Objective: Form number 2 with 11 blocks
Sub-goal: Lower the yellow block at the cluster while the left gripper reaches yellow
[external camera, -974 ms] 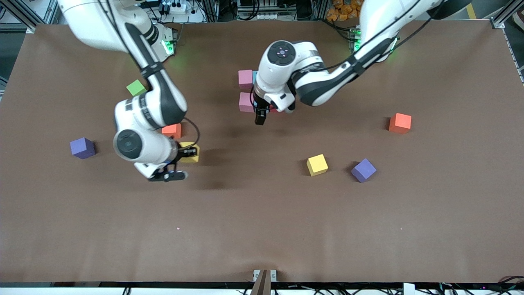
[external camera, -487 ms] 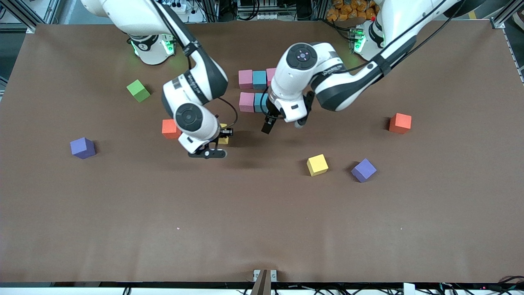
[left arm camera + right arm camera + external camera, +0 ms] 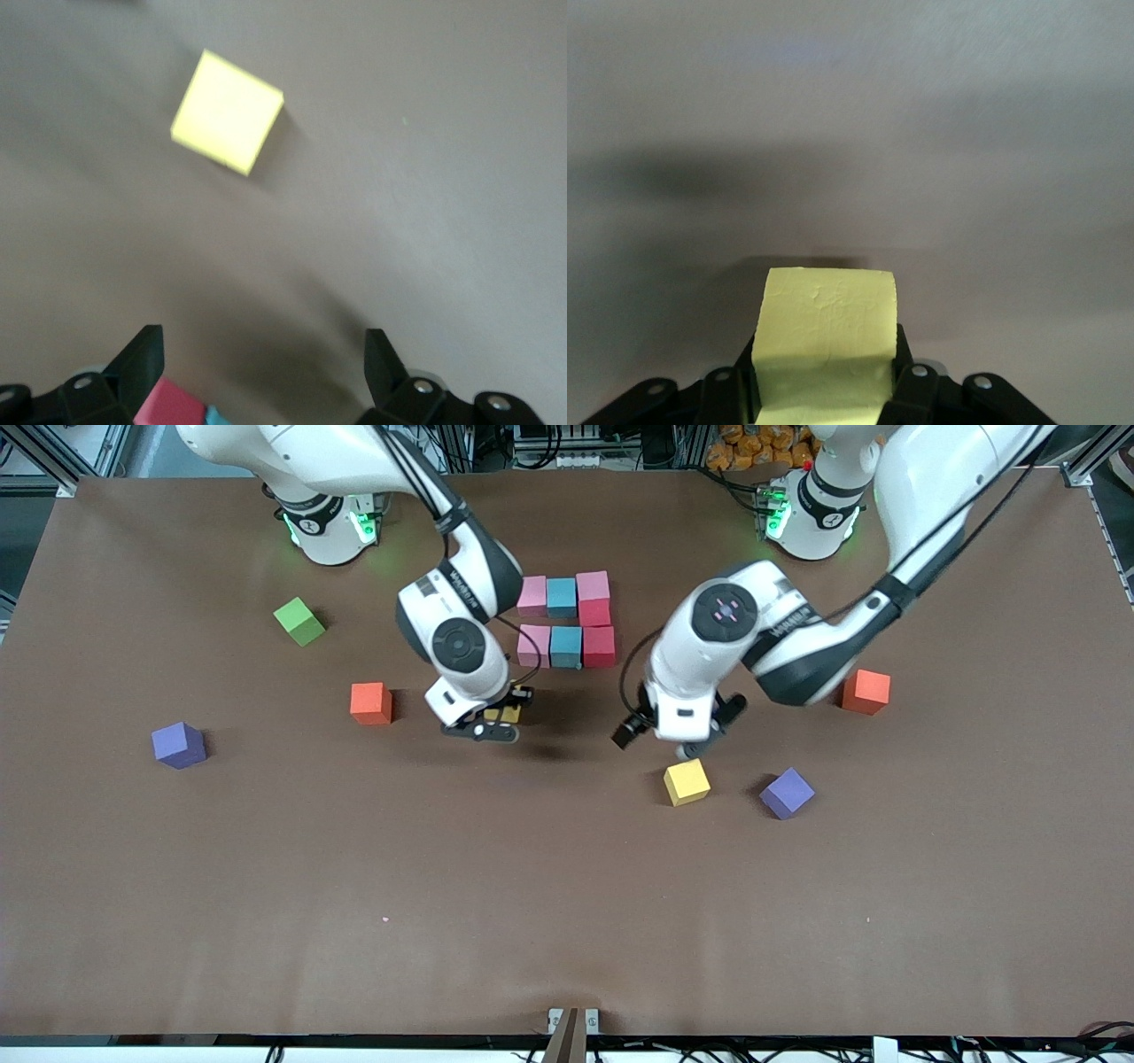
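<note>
Your right gripper (image 3: pixel 500 716), pinching a yellow cube (image 3: pixel 826 341), has swung in from the right arm's end of the worktop (image 3: pixel 567 921) and now hangs just in front of the started number 2 (image 3: pixel 567 622), seven cubes in two full rows joined by a red one. Your left gripper (image 3: pixel 656 744) has pulled away from those rows, fingers spread and empty, over the loose yellow cube (image 3: pixel 687 781). Likely next: row four gets its block.
</note>
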Controlling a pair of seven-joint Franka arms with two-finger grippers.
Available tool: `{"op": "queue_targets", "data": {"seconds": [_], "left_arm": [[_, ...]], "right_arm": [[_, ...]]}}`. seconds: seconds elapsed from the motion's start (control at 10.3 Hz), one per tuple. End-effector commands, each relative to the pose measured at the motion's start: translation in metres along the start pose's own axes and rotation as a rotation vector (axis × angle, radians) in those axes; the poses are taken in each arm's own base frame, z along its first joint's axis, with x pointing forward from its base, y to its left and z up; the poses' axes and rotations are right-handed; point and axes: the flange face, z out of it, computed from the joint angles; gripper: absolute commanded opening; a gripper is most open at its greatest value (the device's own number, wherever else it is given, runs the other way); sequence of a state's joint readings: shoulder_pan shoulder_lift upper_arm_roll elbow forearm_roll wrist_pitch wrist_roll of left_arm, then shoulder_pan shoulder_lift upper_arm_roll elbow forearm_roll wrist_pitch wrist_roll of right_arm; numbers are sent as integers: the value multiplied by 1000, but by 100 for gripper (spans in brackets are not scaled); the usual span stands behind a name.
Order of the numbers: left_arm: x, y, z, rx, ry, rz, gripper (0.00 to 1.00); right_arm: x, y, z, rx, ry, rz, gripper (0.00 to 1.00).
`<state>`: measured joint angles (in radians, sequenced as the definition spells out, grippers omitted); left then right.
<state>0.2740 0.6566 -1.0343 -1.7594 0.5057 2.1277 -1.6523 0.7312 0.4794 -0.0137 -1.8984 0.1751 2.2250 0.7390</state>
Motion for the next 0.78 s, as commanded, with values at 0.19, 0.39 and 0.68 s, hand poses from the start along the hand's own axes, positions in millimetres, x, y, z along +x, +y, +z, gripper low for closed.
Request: {"op": "queue_targets", "data": {"seconds": [0.19, 0.39, 0.68], "left_arm": [[59, 3, 5, 45, 13, 103, 100], [82, 5, 4, 40, -11, 157, 100], [93, 5, 28, 82, -5, 222, 100]], "right_arm": [[-30, -29, 21, -17, 8, 5, 34], [-40, -37, 33, -33, 10, -25, 35], [-47, -43, 43, -39, 13, -48, 34]]}}
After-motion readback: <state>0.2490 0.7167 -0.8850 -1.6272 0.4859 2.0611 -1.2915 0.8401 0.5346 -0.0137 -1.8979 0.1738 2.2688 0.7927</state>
